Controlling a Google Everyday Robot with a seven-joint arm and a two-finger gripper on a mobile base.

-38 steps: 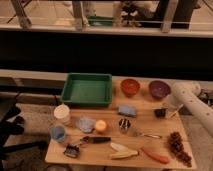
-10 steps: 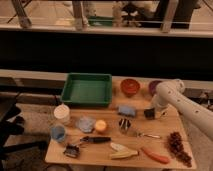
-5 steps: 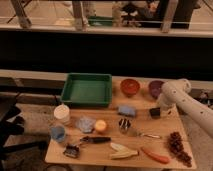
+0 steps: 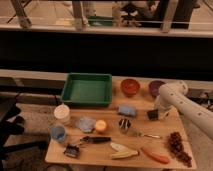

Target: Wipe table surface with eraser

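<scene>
The table surface [image 4: 107,134] is a light tan wooden top that carries many small items. The small blackish shape near the table's right side, in front of the purple bowl [image 4: 156,88], is part of my gripper. My white arm reaches in from the right. Its gripper [image 4: 157,113] is low over bare table, to the right of the light-blue block.
A green tray [image 4: 87,89] and an orange bowl [image 4: 130,86] stand at the back. Left of the gripper are a light-blue spongy block [image 4: 127,110] and a metal cup [image 4: 124,124]. In front are a black-handled brush [image 4: 95,140], a banana [image 4: 122,151], a carrot [image 4: 155,155] and a dark cluster [image 4: 178,146].
The arm has moved a little sideways, low over the table, and its gripper is opening. The items on the table have hardly shifted.
</scene>
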